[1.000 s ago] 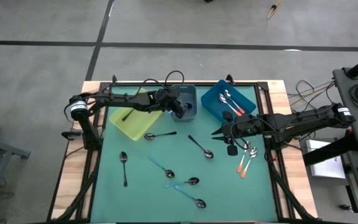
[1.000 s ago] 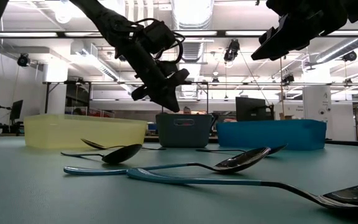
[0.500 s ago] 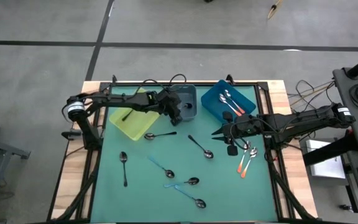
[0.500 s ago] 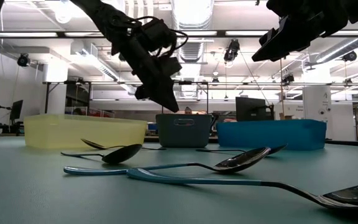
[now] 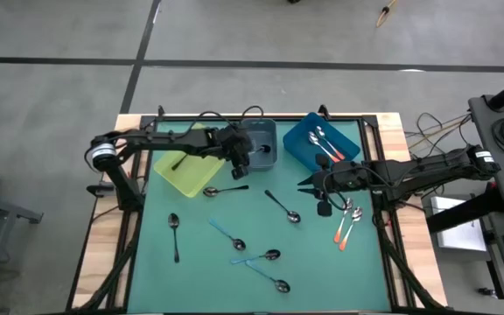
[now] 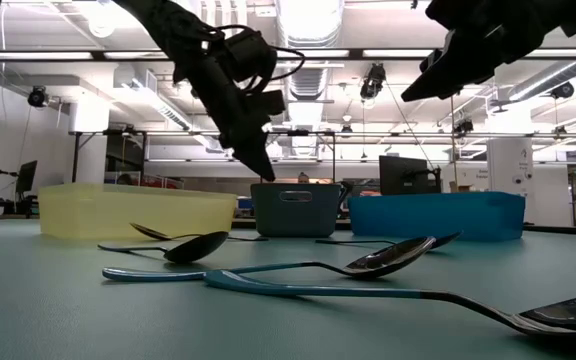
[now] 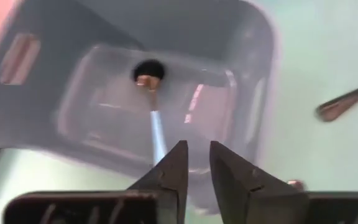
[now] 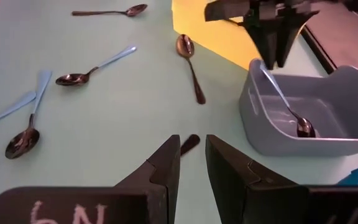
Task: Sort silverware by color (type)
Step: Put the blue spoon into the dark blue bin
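1. The left hand (image 5: 240,164) hangs over the grey-blue bin (image 5: 261,144), and a light-blue spoon (image 7: 153,109) now lies inside that bin with its bowl on the floor and its handle leaning up the wall — a second ago the hand was clamped tight, so this looks like a fresh drop.
2. The left hand's fingers (image 7: 176,163) stand a small way apart with nothing between them; the spoon handle ends just under their tips, and whether it touches them cannot be told.
3. That would make one blue-handled spoon sorted. Still out on the desk (image 5: 191,271) are several more — dark-handled ones near the yellow bin (image 5: 185,173) and in the middle, light-blue ones toward the near edge, orange-red ones (image 5: 343,229) at the right.
4. The right hand (image 5: 306,185) waits above the desk beside the blue bin (image 5: 300,149), unmoved over the last second, fingers slightly parted and empty.
5. Hard to read: the contents of the blue bin are tiny from above, and the yellow bin shows only one dark streak.
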